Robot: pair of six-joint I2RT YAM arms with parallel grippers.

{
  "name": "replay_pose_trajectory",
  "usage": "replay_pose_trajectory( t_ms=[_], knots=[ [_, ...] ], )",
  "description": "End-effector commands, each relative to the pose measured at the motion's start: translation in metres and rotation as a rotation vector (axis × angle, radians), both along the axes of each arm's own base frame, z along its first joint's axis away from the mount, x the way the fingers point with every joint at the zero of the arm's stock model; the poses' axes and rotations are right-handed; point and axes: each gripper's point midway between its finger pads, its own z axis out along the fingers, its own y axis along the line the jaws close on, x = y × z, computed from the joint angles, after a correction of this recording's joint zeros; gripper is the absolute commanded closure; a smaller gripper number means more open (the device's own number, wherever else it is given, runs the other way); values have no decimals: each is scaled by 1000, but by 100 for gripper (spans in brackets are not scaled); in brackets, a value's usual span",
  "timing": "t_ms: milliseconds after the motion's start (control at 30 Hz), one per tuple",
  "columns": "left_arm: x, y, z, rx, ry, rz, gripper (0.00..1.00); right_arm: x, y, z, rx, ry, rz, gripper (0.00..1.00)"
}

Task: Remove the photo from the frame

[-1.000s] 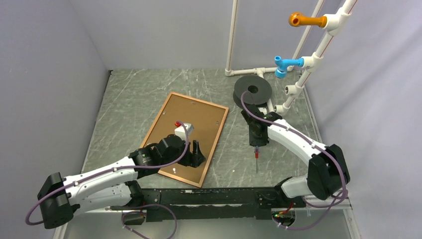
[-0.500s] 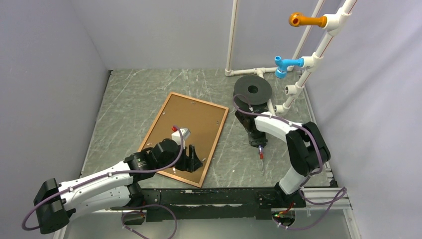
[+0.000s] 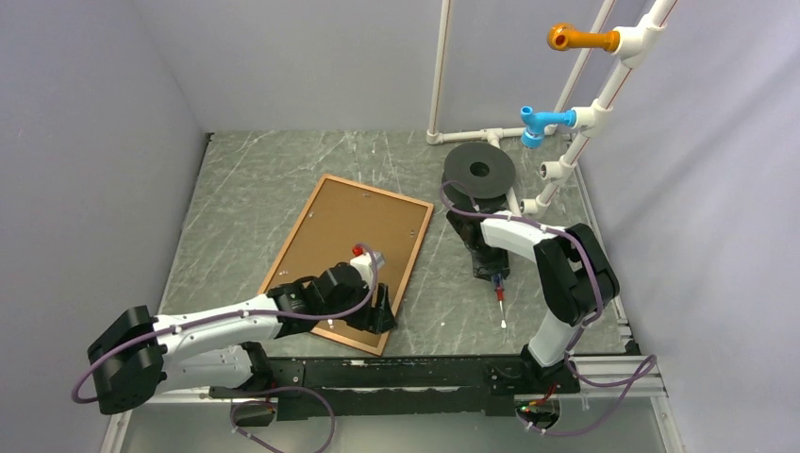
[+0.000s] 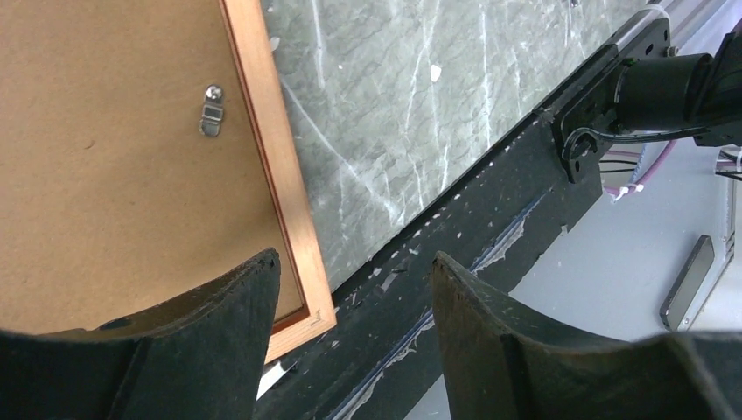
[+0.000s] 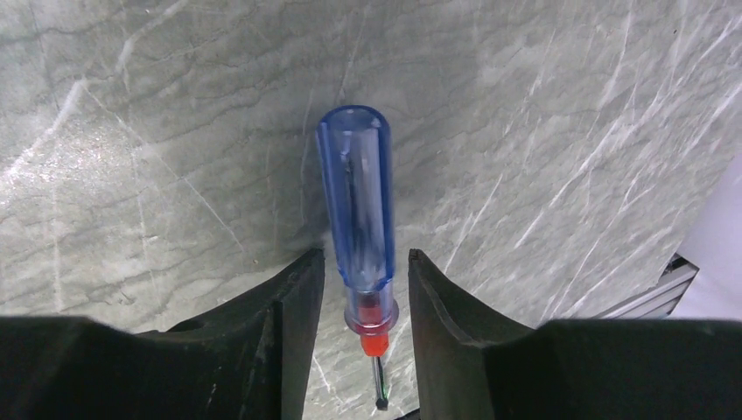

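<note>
The reddish-brown wooden frame (image 3: 420, 241) lies face down on the marble table, its brown fibreboard backing panel (image 3: 354, 222) facing up. The photo is hidden under that panel. My left gripper (image 3: 380, 316) hovers open over the frame's near right corner. In the left wrist view one finger is above the panel (image 4: 114, 175), the other past the rail (image 4: 267, 149), and nothing is between them (image 4: 354, 262). My right gripper (image 3: 495, 274) is open, its fingers straddling a blue-handled screwdriver (image 5: 356, 219) that lies on the table with a gap on each side.
A metal turn clip (image 4: 210, 109) sits on the backing near the rail. A black disc (image 3: 479, 172) stands at the back right beside a white pipe rack with blue (image 3: 540, 123) and orange (image 3: 575, 38) fittings. The black mounting rail (image 3: 406, 377) runs along the near edge.
My left gripper slid right and nearer, to the frame's near right corner, its fingers narrowing slightly. The right gripper opened and let go of the screwdriver, which now rests on the table.
</note>
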Motion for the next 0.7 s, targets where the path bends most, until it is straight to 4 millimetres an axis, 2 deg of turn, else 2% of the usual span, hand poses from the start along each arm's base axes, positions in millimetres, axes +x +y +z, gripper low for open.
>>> replay_pose_trajectory(
  t_ms=[0, 133, 267, 300, 367, 400, 533, 667],
  knots=[
    [5, -26, 29, -92, -43, -40, 32, 10, 12, -11, 75, -44, -7, 55],
    [5, -28, 20, -33, -48, -53, 30, 16, 15, 2, 91, -89, 8, 54],
    [8, -30, 6, 53, -64, -46, 34, 22, 30, 32, 161, -185, 80, 48],
    [9, -30, 2, 80, -71, -45, 35, 23, 38, 42, 193, -219, 108, 40],
    [10, -31, -5, 142, -90, -46, 38, 21, 57, 61, 274, -288, 163, 4],
    [12, -31, -8, 185, -102, -38, 40, 18, 67, 71, 322, -323, 189, 1],
    [13, -32, -22, 325, -150, -29, 45, 1, 99, 94, 534, -416, 231, 0],
    [13, -33, -29, 434, -203, -20, 47, -17, 112, 102, 703, -467, 214, 0]
  ],
)
